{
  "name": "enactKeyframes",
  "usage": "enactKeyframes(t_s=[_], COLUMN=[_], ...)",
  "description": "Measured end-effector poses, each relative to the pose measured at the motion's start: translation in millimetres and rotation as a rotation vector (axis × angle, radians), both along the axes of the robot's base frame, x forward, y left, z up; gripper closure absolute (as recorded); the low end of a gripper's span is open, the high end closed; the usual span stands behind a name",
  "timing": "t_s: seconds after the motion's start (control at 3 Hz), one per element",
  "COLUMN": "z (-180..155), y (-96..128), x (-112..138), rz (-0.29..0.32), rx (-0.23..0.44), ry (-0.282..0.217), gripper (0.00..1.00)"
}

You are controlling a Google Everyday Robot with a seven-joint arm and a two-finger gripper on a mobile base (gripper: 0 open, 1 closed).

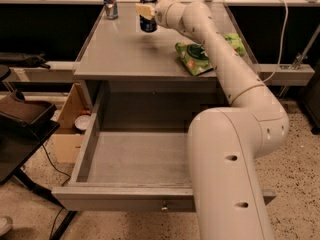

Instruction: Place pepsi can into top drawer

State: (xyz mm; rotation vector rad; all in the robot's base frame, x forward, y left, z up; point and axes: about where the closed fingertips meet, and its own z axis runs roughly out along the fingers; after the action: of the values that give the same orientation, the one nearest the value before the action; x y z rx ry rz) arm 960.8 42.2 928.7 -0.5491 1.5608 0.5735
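**Can's in the grip, drawer's open, drop still to go**

Top drawer (pixel 86 153) is pulled out, nothing in it that I can see. Slim can (pixel 108 1) stands at the back of the table (pixel 125 59). Beside it, the gripper (pixel 148 11) looks clamped on the pepsi can (pixel 149 24). Green bag (pixel 196 58) sits further right. Left to do: carry, lower, release.
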Motion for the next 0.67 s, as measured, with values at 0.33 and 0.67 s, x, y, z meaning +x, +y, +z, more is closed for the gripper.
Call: enactKeyframes(t_s=[0.33, 0.67], z=[42, 91], y=[-24, -56], x=[-21, -73], rz=[0.011, 0.046], rx=[0.014, 0.01], ry=[-0.068, -0.154], gripper=[1.0, 1.0])
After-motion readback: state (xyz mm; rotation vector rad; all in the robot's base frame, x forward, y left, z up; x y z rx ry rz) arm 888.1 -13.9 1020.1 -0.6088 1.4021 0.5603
